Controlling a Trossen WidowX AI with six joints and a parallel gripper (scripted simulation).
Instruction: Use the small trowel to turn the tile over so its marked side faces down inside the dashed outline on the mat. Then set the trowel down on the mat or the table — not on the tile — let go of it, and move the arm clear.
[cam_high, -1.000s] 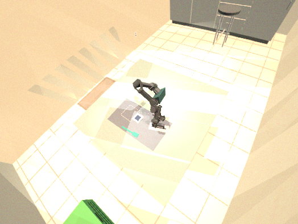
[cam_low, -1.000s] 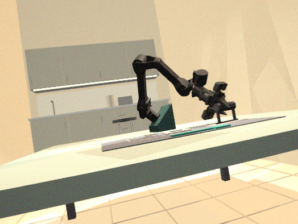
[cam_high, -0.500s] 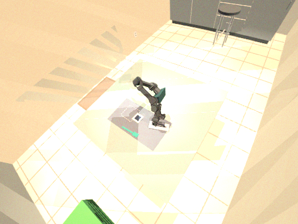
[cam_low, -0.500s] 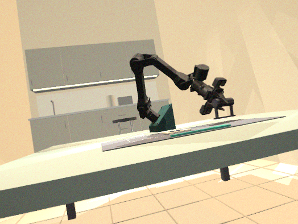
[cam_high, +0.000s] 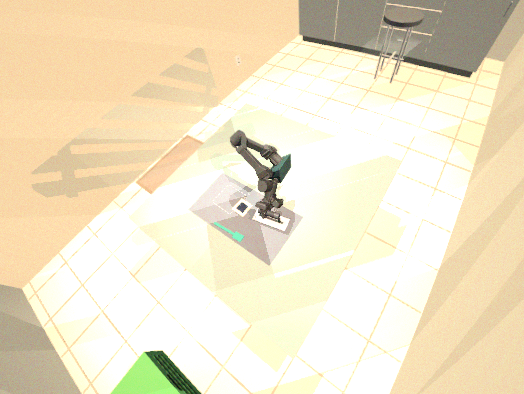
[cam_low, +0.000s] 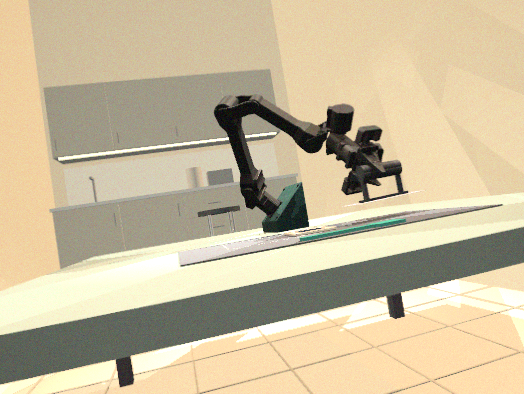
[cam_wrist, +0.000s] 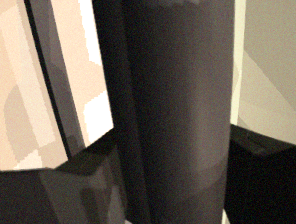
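Note:
The tile (cam_high: 242, 206) is white with a dark square mark facing up. It lies on the grey mat (cam_high: 270, 250) (cam_low: 210, 252), just outside the dashed outline (cam_high: 223, 193). My gripper (cam_high: 267, 212) (cam_low: 367, 175) (cam_wrist: 170, 192) is shut on the trowel's dark round handle (cam_low: 389, 168) (cam_wrist: 175, 110). In the wrist view the handle fills the space between the fingers. The trowel's thin white blade (cam_high: 275, 221) (cam_low: 382, 197) hangs level a little above the mat, right of the tile.
A long teal tool (cam_high: 228, 231) (cam_low: 352, 228) lies on the mat in front of the tile. The arm's teal base (cam_high: 281, 167) (cam_low: 287, 210) stands behind the mat. A green crate (cam_high: 150, 375) and a stool (cam_high: 400, 30) stand on the floor far off.

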